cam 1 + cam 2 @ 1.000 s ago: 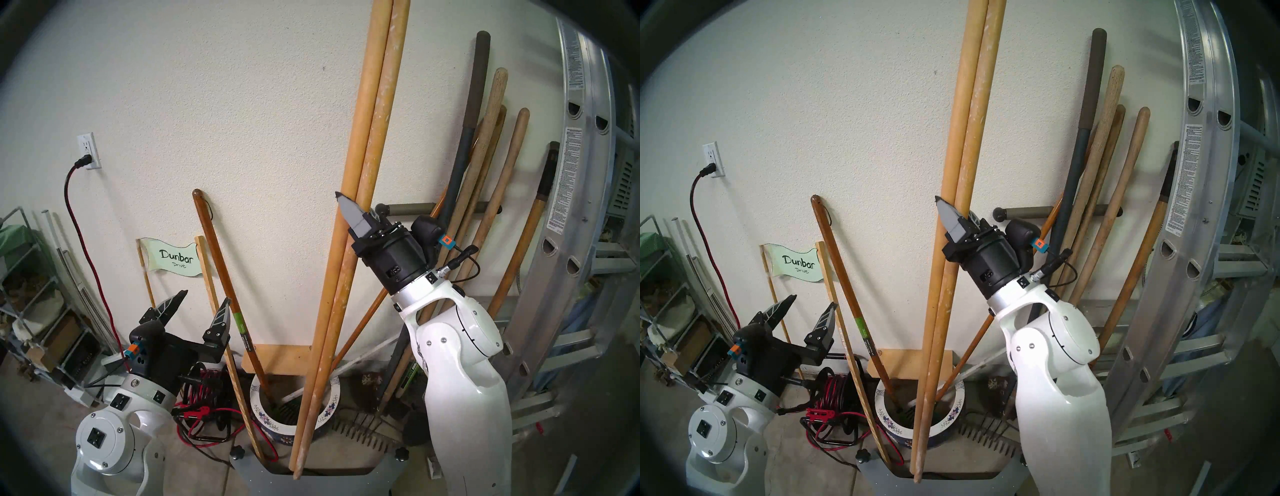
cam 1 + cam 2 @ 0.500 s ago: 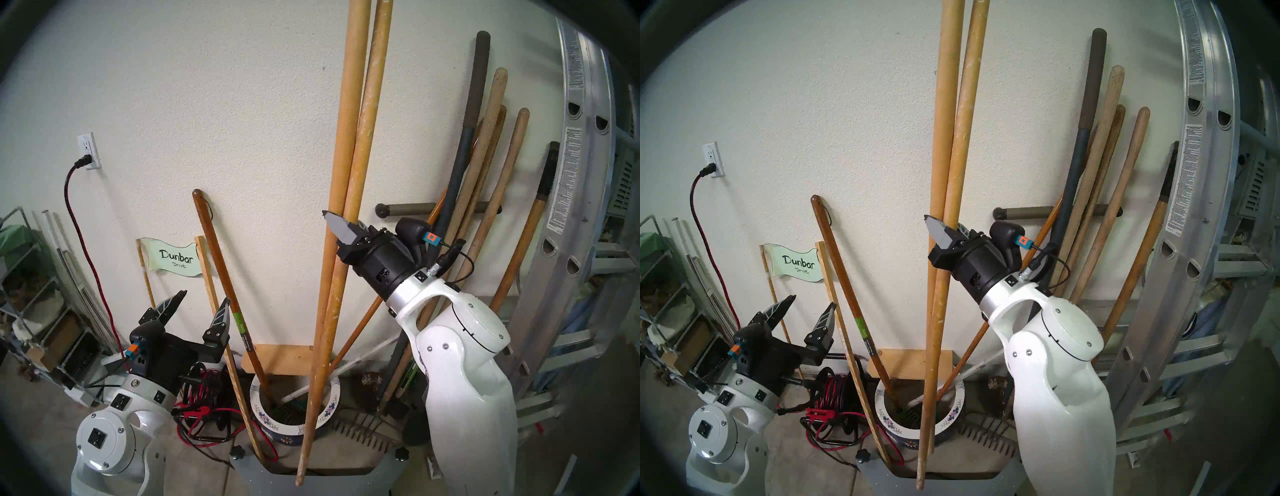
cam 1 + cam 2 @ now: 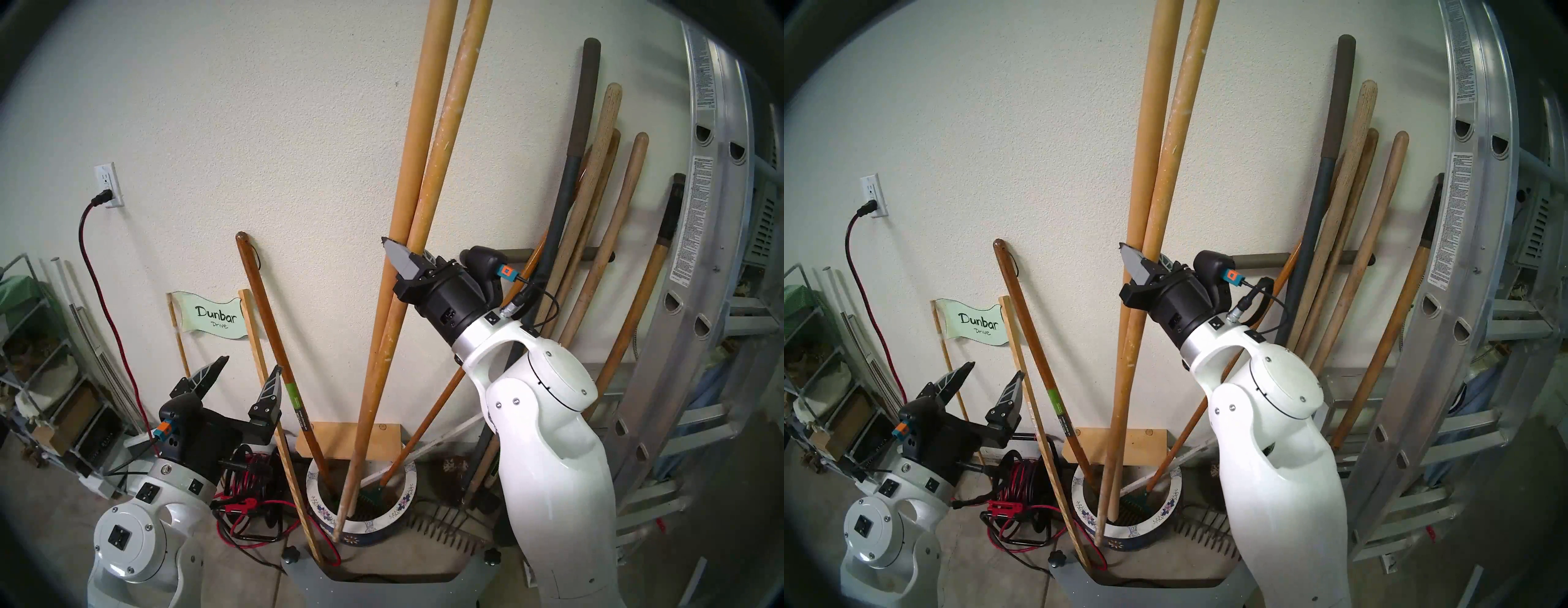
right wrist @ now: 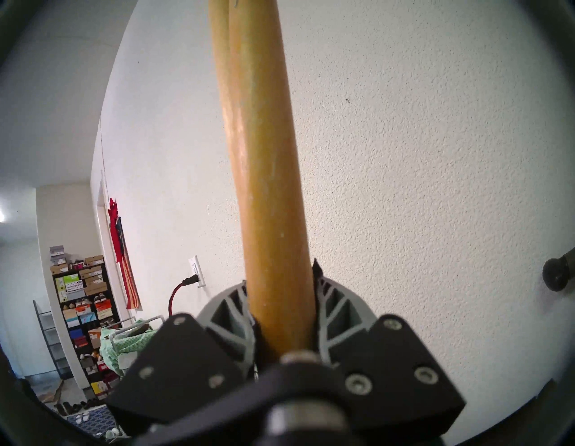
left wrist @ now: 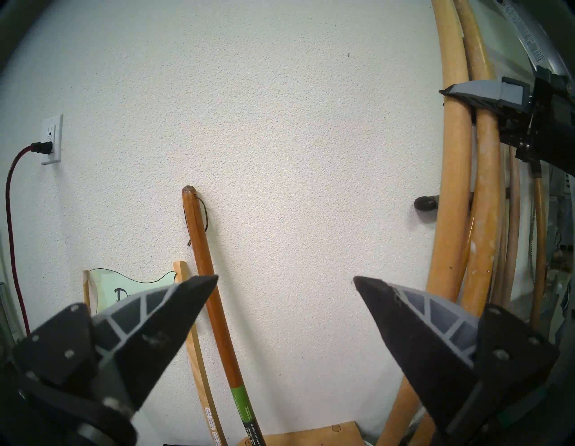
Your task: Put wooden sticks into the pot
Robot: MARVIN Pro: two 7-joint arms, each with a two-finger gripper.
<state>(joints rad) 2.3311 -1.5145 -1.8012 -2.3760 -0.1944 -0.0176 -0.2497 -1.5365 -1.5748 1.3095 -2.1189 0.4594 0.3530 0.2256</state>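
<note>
Wooden sticks (image 3: 418, 178), pinched together in the right gripper (image 3: 410, 260), dip into the floral pot (image 3: 399, 507); left gripper (image 3: 244, 378) spread, empty.

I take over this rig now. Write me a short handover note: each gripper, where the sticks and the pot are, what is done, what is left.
Right gripper: jaws shut on the two wooden sticks, held together at mid-length, tilted.
Left gripper: jaws open, empty, low at the left, apart from everything.
Pot: on the floor by the wall, with other tool handles already standing in it.
Done: the sticks' lower ends are over the pot's mouth; the plain one appears inside, the speckled one's tip shows at the front rim.
Left: get both ends inside, lower, release, withdraw the right arm.
</note>
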